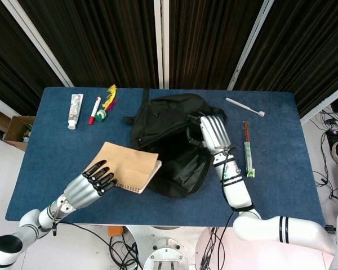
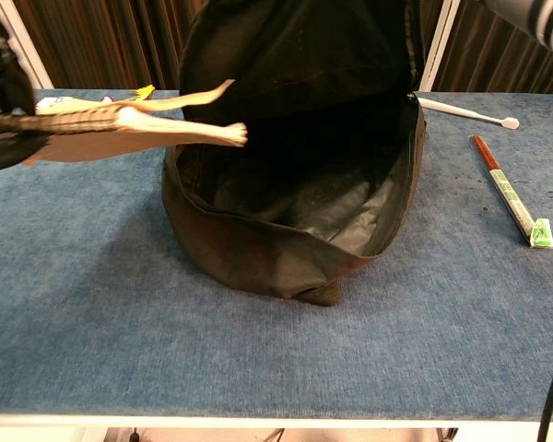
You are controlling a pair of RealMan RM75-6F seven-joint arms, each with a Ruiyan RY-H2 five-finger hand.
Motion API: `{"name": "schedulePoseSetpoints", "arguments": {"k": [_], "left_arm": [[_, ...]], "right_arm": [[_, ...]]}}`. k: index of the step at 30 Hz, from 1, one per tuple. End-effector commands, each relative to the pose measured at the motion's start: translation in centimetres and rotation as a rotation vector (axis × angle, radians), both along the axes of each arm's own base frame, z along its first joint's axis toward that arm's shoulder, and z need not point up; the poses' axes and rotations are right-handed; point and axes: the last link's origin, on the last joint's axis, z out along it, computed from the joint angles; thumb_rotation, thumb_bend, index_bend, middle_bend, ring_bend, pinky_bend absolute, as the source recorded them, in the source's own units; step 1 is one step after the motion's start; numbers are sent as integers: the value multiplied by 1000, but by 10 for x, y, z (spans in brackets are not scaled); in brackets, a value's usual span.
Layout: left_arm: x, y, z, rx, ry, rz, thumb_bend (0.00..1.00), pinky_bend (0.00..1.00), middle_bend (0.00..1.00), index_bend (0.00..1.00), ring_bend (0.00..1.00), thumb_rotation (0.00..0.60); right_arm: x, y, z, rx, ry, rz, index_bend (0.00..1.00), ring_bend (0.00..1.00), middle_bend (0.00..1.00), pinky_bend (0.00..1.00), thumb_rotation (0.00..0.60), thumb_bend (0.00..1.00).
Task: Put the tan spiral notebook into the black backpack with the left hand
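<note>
The tan spiral notebook (image 1: 127, 167) is lifted off the table, and my left hand (image 1: 93, 184) grips it at its spiral edge. In the chest view the notebook (image 2: 129, 129) lies flat in the air with its free edge at the backpack's left rim. The black backpack (image 1: 169, 140) stands in the table's middle, its mouth wide open toward me (image 2: 304, 193). My right hand (image 1: 213, 132) holds the bag's upper flap raised. Only the dark fingers of my left hand (image 2: 5, 87) show at the chest view's left edge.
A toothpaste tube (image 1: 75, 111), a red marker (image 1: 94, 110) and a yellow-green toy (image 1: 107, 101) lie at the back left. A white toothbrush (image 1: 245, 107) and wrapped chopsticks (image 1: 248, 149) lie right of the bag. The blue table (image 1: 281, 185) runs on to the front.
</note>
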Motion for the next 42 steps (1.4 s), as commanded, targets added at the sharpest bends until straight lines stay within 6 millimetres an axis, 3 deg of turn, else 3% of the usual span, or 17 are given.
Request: {"name": "schedulePoseSetpoints", "arguments": {"k": [1, 8, 15, 26, 36, 42], "left_arm": [[27, 6, -7, -7, -18, -78, 423, 435, 678, 701, 539, 600], [66, 18, -21, -25, -27, -146, 423, 435, 678, 702, 539, 600], [86, 24, -39, -31, -12, -182, 423, 434, 678, 702, 539, 600], [96, 14, -48, -40, -6, -243, 423, 430, 678, 702, 539, 600], [119, 13, -62, -53, -2, -299, 423, 429, 678, 703, 539, 600], [121, 31, -73, -50, 48, -207, 423, 431, 678, 703, 539, 600]], "right_arm": [[5, -2, -2, 0, -14, -1, 618, 368, 535, 398, 600, 624], [16, -6, -3, 7, -65, -4, 618, 367, 528, 398, 600, 625], [18, -10, -2, 0, -94, -17, 618, 368, 527, 398, 600, 627], [18, -16, -5, -9, -127, -32, 620, 367, 522, 398, 600, 628], [18, -16, -6, -7, -148, -36, 620, 367, 519, 398, 600, 628], [18, -12, -3, 9, -183, -22, 620, 367, 519, 398, 600, 628]]}}
